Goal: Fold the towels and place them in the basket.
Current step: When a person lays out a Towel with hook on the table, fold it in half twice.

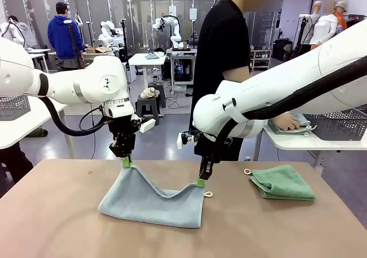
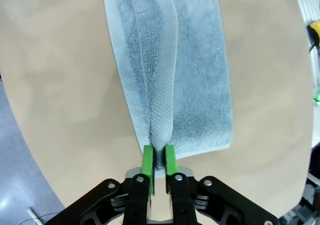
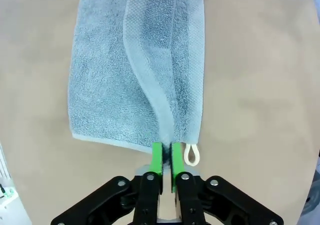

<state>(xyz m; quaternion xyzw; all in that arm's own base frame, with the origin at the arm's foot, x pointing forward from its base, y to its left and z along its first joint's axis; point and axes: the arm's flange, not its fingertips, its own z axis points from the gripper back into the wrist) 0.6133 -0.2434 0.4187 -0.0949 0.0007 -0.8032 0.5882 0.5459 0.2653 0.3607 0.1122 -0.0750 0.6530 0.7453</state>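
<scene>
Checking progress in the front view: the green towel lies folded on the table, right of centre, not yet in the basket, which stands on a side table beyond. The blue-grey towel is mid-fold, we judge: its near part rests on the table while two corners hang raised. The left tool pinches one corner, the right tool the other.

Left wrist view: the green pads stand almost together, a bunched towel edge clamped between them.

Right wrist view: same narrow grip, the pads on the hem just beside a cream loop.

Left to do, as we read it: finish this fold, then basket both towels.
</scene>
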